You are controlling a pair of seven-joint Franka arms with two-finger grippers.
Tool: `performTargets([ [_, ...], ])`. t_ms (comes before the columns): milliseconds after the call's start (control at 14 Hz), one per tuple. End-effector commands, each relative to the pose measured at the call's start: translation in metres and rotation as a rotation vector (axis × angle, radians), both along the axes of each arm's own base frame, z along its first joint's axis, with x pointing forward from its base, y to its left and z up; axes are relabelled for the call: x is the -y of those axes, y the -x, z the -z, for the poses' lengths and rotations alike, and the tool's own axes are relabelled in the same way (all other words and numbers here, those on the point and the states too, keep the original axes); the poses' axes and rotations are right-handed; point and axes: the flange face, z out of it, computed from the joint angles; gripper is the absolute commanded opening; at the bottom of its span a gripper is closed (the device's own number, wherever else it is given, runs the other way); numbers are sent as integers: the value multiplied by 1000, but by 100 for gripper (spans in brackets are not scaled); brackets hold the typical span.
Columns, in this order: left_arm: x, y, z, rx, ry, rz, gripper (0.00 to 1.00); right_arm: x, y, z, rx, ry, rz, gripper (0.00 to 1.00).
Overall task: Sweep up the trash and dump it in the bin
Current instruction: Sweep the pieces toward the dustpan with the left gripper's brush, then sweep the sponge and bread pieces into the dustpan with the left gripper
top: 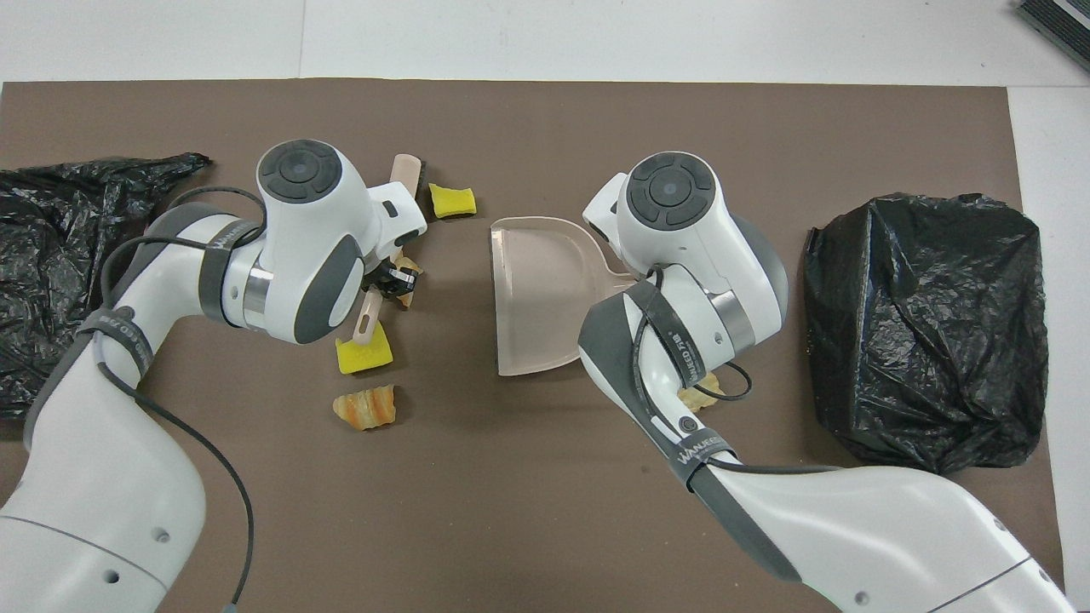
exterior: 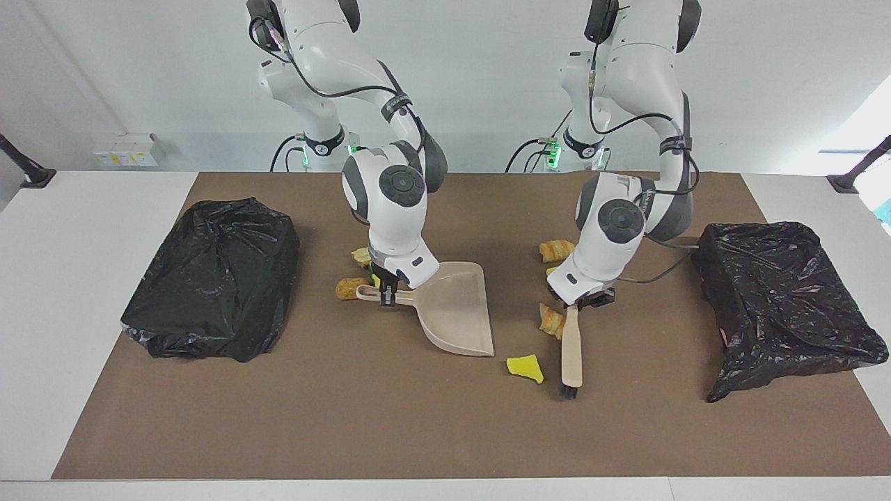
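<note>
My right gripper (exterior: 388, 293) is shut on the handle of the beige dustpan (exterior: 456, 309), which rests on the mat with its mouth toward the left arm's end; it also shows in the overhead view (top: 532, 298). My left gripper (exterior: 576, 304) is shut on the beige brush (exterior: 571, 355), bristles down on the mat. A yellow wedge (exterior: 525, 367) lies between bristles and pan. Bread lumps (exterior: 552, 320) (exterior: 557, 249) lie by the brush. Two lumps (exterior: 350, 287) (exterior: 362, 256) lie by the pan's handle. In the overhead view another yellow wedge (top: 364, 356) lies under the brush handle.
A black-bagged bin (exterior: 216, 278) stands at the right arm's end of the brown mat, another black bag (exterior: 786, 299) at the left arm's end. Both show in the overhead view (top: 924, 332) (top: 51, 255). White table (exterior: 69, 278) surrounds the mat.
</note>
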Motion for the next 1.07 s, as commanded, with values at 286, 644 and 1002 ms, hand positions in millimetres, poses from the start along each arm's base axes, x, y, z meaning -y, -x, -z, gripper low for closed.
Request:
performTargets([
  [286, 34, 35, -30, -112, -108, 107, 0, -3, 9, 0, -17, -11, 77, 0],
  [644, 80, 93, -36, -209, -166, 213, 0, -3, 10, 0, -13, -10, 108, 0],
  [1002, 104, 117, -81, -168, -120, 114, 0, -3, 10, 0, -12, -9, 108, 0],
])
